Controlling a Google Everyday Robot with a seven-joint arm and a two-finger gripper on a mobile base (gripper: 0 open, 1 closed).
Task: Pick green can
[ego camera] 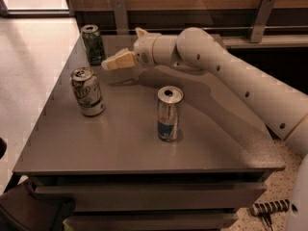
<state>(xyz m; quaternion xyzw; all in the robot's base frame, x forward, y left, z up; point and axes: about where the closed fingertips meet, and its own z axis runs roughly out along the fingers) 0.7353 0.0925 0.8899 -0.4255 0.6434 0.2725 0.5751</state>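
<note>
The green can point(93, 44), dark green with pale markings and a silver top, stands upright at the far left corner of the grey table point(125, 143). My gripper point(107, 64) hovers above the table just right of and slightly in front of the can, its pale fingers point(118, 61) pointing left toward it, a short gap away. It holds nothing.
A white can with a green logo point(87, 92) stands near the left edge. A slim silver-and-blue can point(169, 113) stands mid-table. My white arm point(231, 76) reaches in from the right. A wooden wall with metal brackets point(261, 16) runs behind.
</note>
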